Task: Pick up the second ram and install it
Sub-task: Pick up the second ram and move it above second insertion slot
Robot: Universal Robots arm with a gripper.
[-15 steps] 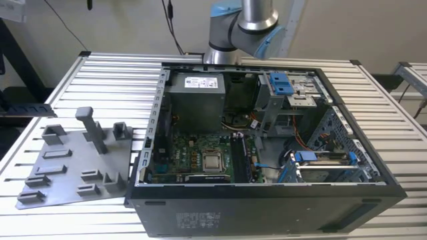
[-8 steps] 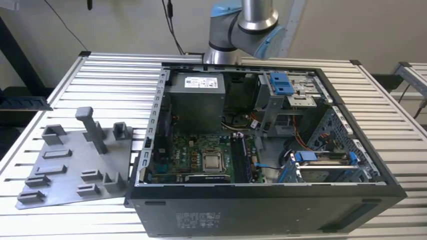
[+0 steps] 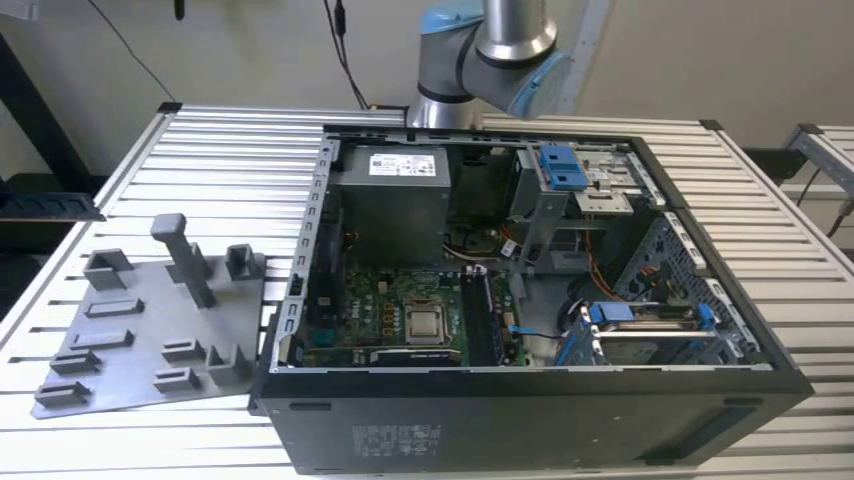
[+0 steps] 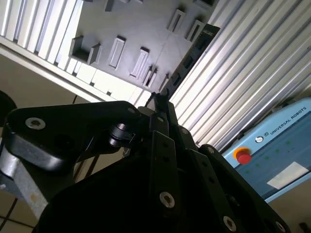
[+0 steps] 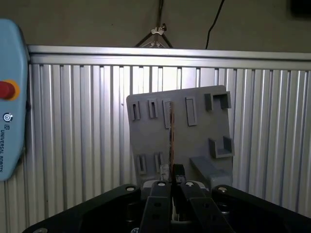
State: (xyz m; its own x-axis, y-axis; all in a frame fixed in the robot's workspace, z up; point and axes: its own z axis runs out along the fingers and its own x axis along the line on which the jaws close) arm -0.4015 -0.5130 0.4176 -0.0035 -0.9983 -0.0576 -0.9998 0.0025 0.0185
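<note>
Second wrist view — second ram (image 4: 192,53) broadside in the pinched-shut end effector (image 4: 163,97) — first wrist view, its thin edge (image 5: 171,131).

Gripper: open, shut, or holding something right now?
Gripper: shut on the second ram, which sticks out edge-on from between its fingertips in the first wrist view and broadside in the second.

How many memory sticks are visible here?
1: the second ram, at the exterior view's left edge beside the grey tray, clamped in the end effector. Others may be hidden inside the computer case.
</note>
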